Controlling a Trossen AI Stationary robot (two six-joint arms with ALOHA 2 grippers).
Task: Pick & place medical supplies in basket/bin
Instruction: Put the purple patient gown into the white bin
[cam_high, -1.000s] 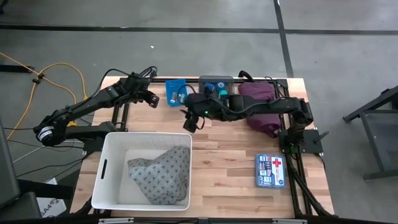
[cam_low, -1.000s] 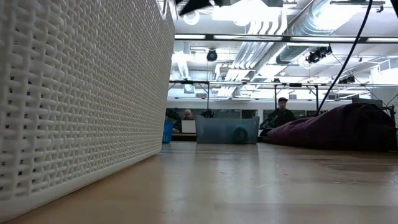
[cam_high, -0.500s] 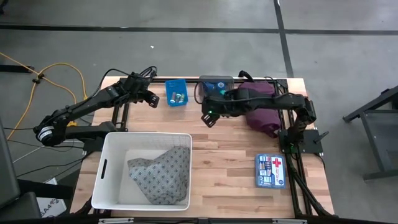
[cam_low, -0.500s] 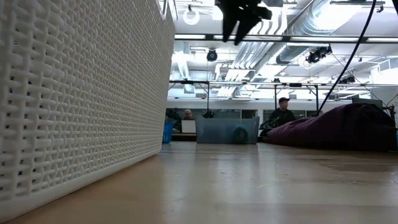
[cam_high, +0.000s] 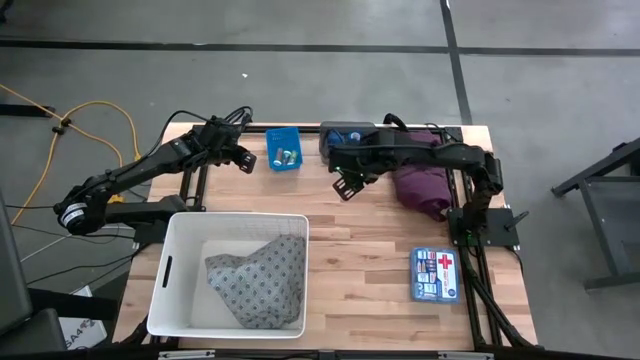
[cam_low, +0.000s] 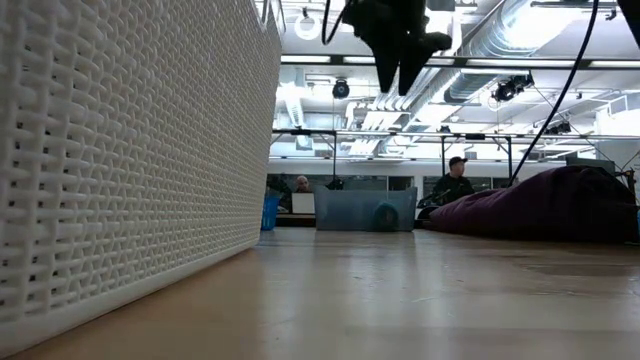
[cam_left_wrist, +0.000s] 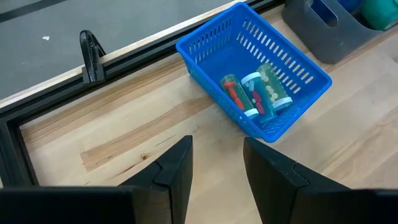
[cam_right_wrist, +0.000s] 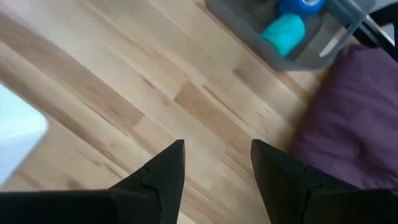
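Nearest me the white basket (cam_high: 180, 290) sits at about seven o'clock on the worktop (cam_high: 360, 260), with the grey patterned cloth (cam_high: 258, 275) heaped inside it; a first-aid kit (cam_high: 436, 274) lies flat over at four o'clock. Further in, the right gripper (cam_high: 346, 184) hangs above bare wood just short of the grey bin (cam_high: 336, 132), its fingers (cam_right_wrist: 163, 174) apart with nothing between them. The left gripper (cam_high: 243, 160) waits at eleven o'clock beside the blue bin (cam_left_wrist: 261, 74), fingers (cam_left_wrist: 174, 171) apart and empty too; the vials (cam_left_wrist: 256, 93) lie in that bin. At the far edge the grey bin holds the tape rolls (cam_right_wrist: 285, 31), and the maroon cloth (cam_high: 420, 175) is bunched at one o'clock.
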